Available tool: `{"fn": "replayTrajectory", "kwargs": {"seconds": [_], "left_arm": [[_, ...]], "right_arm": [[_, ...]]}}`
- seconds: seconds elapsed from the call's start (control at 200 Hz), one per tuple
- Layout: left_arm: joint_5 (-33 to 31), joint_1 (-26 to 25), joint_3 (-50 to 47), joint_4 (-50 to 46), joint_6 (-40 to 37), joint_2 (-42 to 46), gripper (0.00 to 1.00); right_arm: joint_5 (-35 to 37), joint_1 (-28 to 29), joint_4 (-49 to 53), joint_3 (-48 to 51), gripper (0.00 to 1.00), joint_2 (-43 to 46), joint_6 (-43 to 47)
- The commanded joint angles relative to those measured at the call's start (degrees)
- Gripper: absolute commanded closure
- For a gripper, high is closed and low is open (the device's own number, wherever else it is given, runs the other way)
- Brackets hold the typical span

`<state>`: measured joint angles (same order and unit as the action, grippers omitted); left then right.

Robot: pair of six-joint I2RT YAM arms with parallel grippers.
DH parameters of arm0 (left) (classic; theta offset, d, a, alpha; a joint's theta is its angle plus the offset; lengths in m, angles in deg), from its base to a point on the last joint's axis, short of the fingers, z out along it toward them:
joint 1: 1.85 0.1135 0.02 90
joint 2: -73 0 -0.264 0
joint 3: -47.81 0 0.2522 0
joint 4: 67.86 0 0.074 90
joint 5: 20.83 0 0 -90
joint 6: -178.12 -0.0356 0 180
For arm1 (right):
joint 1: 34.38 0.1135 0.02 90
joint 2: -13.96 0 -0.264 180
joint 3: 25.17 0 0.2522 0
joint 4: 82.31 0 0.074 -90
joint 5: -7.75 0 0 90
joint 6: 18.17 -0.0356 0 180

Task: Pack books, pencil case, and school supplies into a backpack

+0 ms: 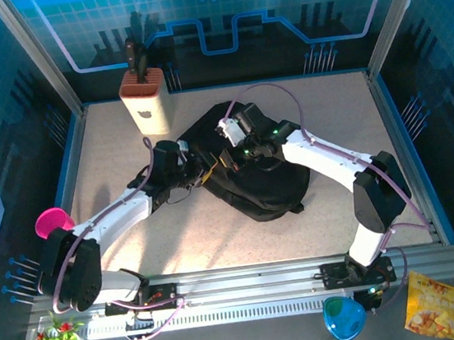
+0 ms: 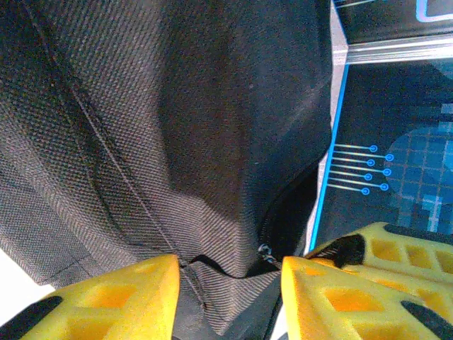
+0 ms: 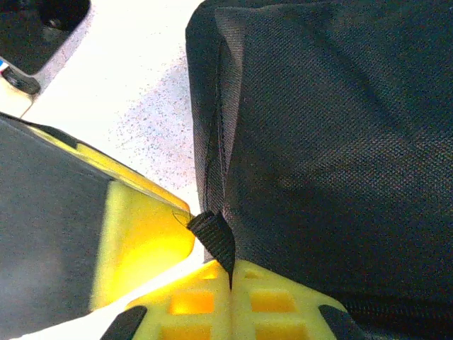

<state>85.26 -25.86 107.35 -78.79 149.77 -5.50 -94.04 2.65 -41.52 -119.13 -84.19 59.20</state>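
On the speckled beige desk (image 1: 320, 117), ringed by blue-lit walls (image 1: 306, 3), the black backpack (image 1: 253, 179) lies mid-desk, the right gripper (image 3: 212, 258) pinched tight on its webbing loop (image 3: 216, 241), the left gripper (image 2: 230, 283) half-spread around a fabric fold (image 2: 226, 258), grip unclear.

- A black backpack (image 1: 266, 183) lies in the middle of the table (image 1: 331, 107), with both arms reaching onto it.
- The left end effector (image 1: 202, 172) is at its left edge, and the right end effector (image 1: 229, 155) is on its upper part.
- A cream knife block (image 1: 144, 104) stands behind, toward the far left.
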Motion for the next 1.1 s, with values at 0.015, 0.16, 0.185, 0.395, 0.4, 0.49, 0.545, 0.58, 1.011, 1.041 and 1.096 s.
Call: {"fn": "replayTrajectory", "kwargs": {"seconds": [0.015, 0.16, 0.185, 0.395, 0.4, 0.49, 0.545, 0.58, 1.011, 1.041, 1.096], "left_arm": [[-4.3, 0.0, 0.5, -3.1, 0.2, 2.2, 0.53], [-0.8, -0.1, 1.0, 0.2, 1.1, 0.0, 0.55], [0.1, -0.1, 1.3, 0.9, 1.5, -0.8, 0.56], [4.4, -0.3, 3.2, 6.6, 4.0, -6.8, 0.6], [4.5, -0.3, 3.3, 6.6, 4.0, -6.8, 0.6], [5.4, -0.5, 4.4, 6.7, 4.3, -8.8, 0.64], [5.7, -0.6, 4.8, 6.8, 4.4, -9.7, 0.7], [5.7, -0.6, 4.9, 6.5, 4.4, -10.1, 0.74], [2.5, 0.4, 1.1, 1.2, 0.7, -7.2, 1.0], [2.4, 0.4, 0.7, 1.0, 0.6, -6.9, 1.0], [2.2, 0.7, 0.1, 0.8, 0.3, -6.4, 1.0]], "right_arm": [[-2.4, -0.8, -2.5, 0.6, 1.0, 1.9, -1.2], [-3.4, -1.1, -3.3, 1.2, 1.0, 2.3, -1.6], [-3.6, -1.1, -3.4, 1.3, 1.0, 2.4, -1.7], [-4.7, -1.4, -4.2, 2.1, 1.0, 2.8, -2.5], [-4.7, -1.4, -4.2, 2.1, 1.0, 2.9, -2.5], [-4.4, -1.5, -4.4, 2.7, 1.0, 3.2, -2.6], [-3.8, -1.6, -4.4, 3.0, 1.0, 3.4, -2.7], [-3.0, -1.7, -4.3, 3.3, 1.0, 3.6, -2.8], [27.3, -14.6, -2.1, 2.0, 1.0, -1.8, -11.6], [28.1, -15.7, -1.9, 0.8, 1.0, -2.9, -11.9], [29.1, -17.3, -0.8, -1.8, 1.0, -5.3, -12.7]]}}
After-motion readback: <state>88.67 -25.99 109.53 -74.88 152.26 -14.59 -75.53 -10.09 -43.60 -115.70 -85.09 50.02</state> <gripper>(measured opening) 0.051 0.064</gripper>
